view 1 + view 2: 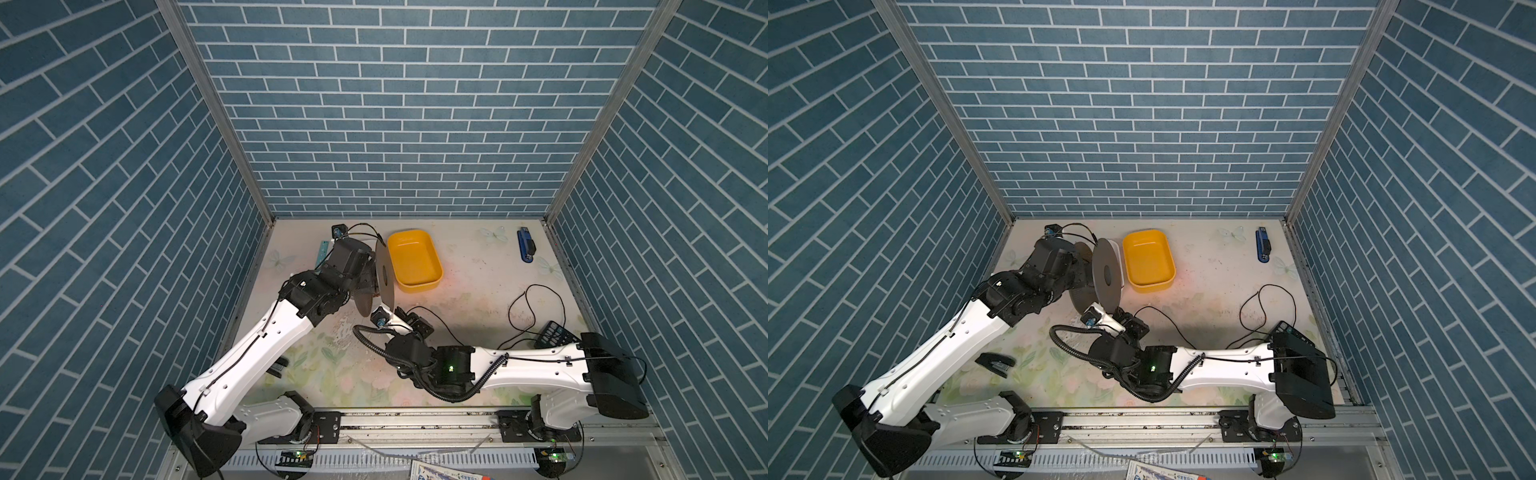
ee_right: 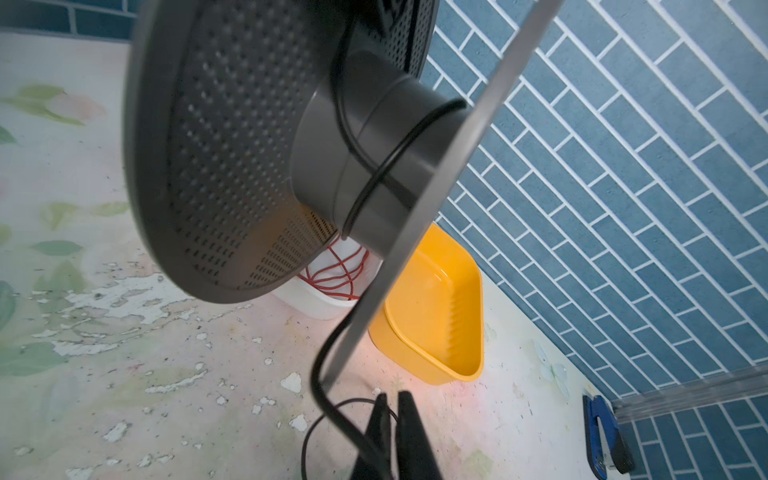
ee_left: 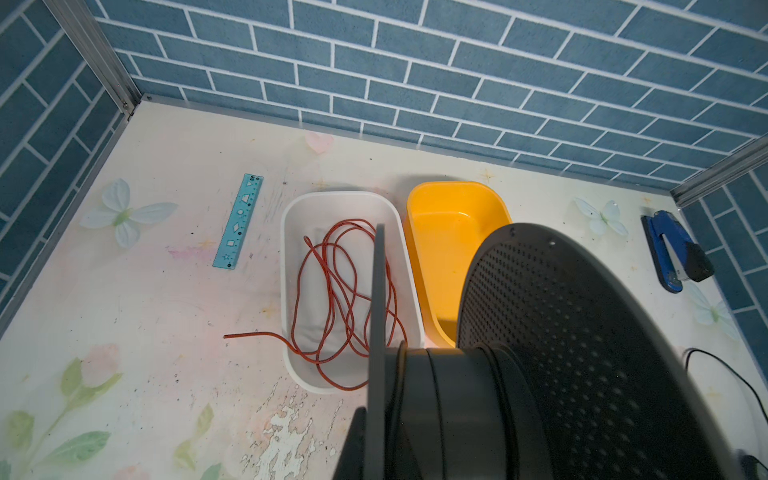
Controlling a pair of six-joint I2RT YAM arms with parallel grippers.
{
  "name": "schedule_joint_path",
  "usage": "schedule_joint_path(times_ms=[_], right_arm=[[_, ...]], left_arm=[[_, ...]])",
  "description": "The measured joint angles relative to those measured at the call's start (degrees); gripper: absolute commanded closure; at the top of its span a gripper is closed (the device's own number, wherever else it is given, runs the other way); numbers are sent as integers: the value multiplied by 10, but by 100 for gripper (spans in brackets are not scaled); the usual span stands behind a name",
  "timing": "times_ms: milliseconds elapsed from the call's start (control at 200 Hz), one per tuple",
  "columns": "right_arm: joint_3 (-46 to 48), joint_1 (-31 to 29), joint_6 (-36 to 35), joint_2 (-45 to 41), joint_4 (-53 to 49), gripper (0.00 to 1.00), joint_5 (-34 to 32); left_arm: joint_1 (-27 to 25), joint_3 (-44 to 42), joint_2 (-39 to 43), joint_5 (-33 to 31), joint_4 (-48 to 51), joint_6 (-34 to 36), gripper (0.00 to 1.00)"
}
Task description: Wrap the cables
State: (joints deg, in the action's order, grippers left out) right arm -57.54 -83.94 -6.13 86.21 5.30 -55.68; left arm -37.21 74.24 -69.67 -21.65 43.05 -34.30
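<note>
Room: blue brick-pattern walls [image 1: 415, 124] close in a floral counter [image 1: 478, 291] whose print is flaking near the middle.
Spool: the dark grey spool [image 1: 384, 274] hangs above the counter on edge with its axle level. This probably presents the hub to the other arm so turns can be laid on.
Left fingers: the left fingers [image 3: 351, 446] are clamped tight at the spool's thin flange and carry it. Only one finger shows, in the left wrist view.
Right fingers: the right fingers [image 2: 409, 428] sit just under the spool's rim with a slim slit between them. The cable runs right by them, but whether they pinch it I cannot tell. Placed there, they likely feed slack up to the hub.
Cable look: the cable [image 2: 382, 166] is thin, black and string-like. About two loose, crossing turns ride the hub, then it drops past the flange edge.
Cable place: most of it lies in open loops [image 1: 542, 285] on the counter near a calculator [image 1: 555, 334], well apart from the spool.
Progress: wrapping looks barely begun.
Untouched: a reddish wire [image 3: 332, 291] lies coiled in a white tray [image 3: 286, 270], beside an empty yellow tray [image 1: 415, 257].
</note>
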Motion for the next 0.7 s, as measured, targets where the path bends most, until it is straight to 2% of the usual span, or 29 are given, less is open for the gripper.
schedule_joint_path(times_ms=[290,700], right_arm=[[16,-1,-92,-28,125,86,30],[15,17,-113,-14,148,83,63]], left_arm=[[-16,1,-27,-6,59,24,100],[-35,1,-22,-2,78,40,100]])
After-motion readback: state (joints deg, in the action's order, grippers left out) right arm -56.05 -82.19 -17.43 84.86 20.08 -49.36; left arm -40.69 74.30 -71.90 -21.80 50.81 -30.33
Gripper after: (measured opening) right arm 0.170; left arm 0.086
